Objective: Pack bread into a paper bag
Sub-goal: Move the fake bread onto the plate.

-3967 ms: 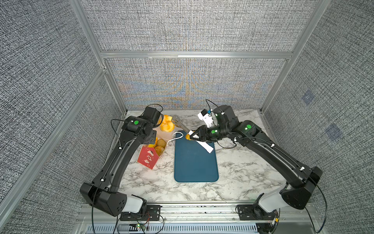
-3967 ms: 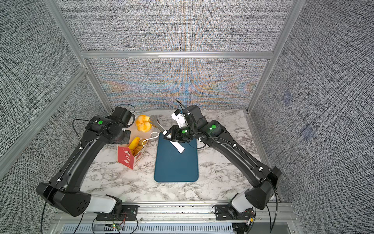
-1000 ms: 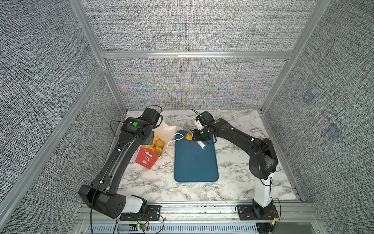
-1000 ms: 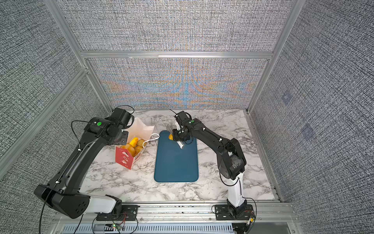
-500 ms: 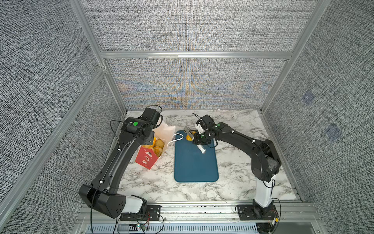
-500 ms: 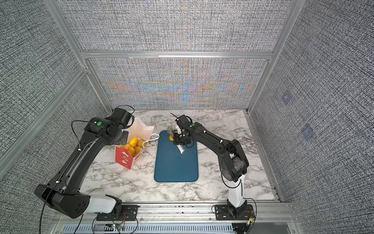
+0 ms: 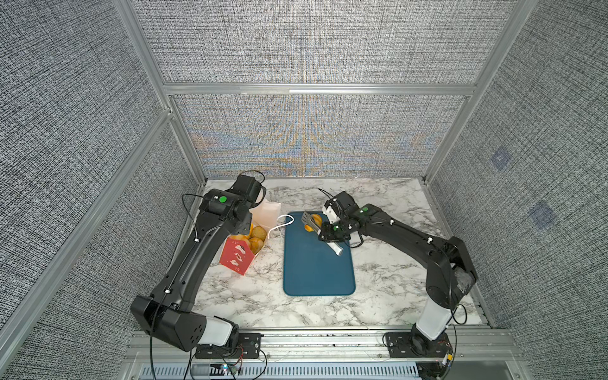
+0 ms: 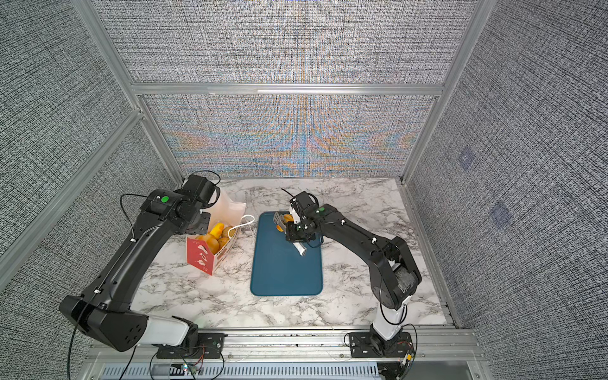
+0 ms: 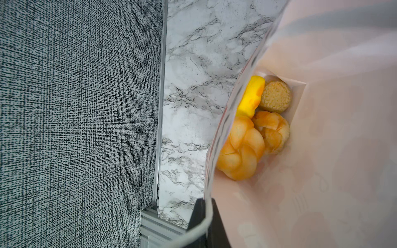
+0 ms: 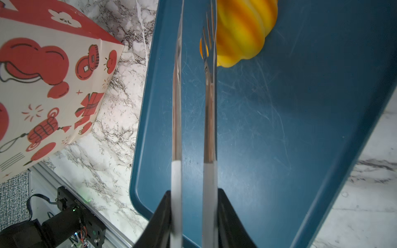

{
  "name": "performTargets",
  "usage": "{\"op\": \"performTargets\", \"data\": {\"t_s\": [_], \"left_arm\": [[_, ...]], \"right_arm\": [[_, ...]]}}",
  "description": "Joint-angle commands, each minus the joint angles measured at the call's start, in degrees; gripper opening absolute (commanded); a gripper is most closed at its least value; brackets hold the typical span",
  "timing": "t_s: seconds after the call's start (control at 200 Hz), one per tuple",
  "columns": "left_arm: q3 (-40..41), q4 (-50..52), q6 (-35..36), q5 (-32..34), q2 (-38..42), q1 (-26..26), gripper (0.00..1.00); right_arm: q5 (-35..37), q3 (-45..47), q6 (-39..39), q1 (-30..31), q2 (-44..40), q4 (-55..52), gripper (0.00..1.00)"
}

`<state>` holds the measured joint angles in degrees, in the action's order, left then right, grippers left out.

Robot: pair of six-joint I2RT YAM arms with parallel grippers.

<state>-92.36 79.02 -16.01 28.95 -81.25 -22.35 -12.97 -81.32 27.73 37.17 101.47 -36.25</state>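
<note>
The paper bag point(image 7: 237, 260) point(image 8: 200, 255), red-sided with a white inside point(image 9: 322, 150), stands left of the blue tray point(image 7: 317, 273) point(image 8: 286, 273). Several pieces of bread point(image 7: 256, 235) point(image 8: 215, 235) point(image 9: 240, 154) lie in it. My left gripper point(image 9: 204, 206) point(image 8: 204, 220) is shut on the bag's rim, a white cord handle crossing its fingers. One ridged bread point(image 7: 315, 218) point(image 8: 288, 218) point(image 10: 242, 32) lies at the tray's far end. My right gripper point(image 10: 194, 206) point(image 7: 332, 230) point(image 8: 296, 233) is shut on metal tongs point(image 10: 209, 96). The tongs' arms stand apart, the slotted one at the bread's left side.
The marble table is walled by grey panels with aluminium posts at the back and both sides. The bag's other cord handle point(image 7: 283, 221) droops toward the tray's far left corner. The rest of the tray point(image 10: 279, 128) is bare.
Four seconds ago the tongs carried a bread over the bag; it now lies inside. In the last second the tongs settled against the bread on the tray. The left arm held still.
</note>
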Motion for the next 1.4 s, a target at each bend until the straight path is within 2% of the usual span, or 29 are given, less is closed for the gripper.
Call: {"op": "performTargets", "data": {"t_s": [0.0,0.33,0.681,1.396], "left_arm": [[-0.28,-1.14,0.37,0.54,-0.05,0.11,0.02],[-0.1,-1.47,0.37,0.23,-0.34,0.11,0.02],[0.2,-1.28,0.45,0.85,0.0,0.11,0.02],[1.35,-1.95,0.89,0.73,0.77,0.11,0.02]], "right_arm": [[0.22,0.18,0.11,0.09,-0.4,0.13,0.33],[-0.52,-7.76,0.16,1.57,3.8,-0.62,0.33],[0.01,-9.65,-0.3,1.72,8.16,-0.09,0.32],[5.15,0.71,1.26,0.98,0.37,-1.42,0.32]]}}
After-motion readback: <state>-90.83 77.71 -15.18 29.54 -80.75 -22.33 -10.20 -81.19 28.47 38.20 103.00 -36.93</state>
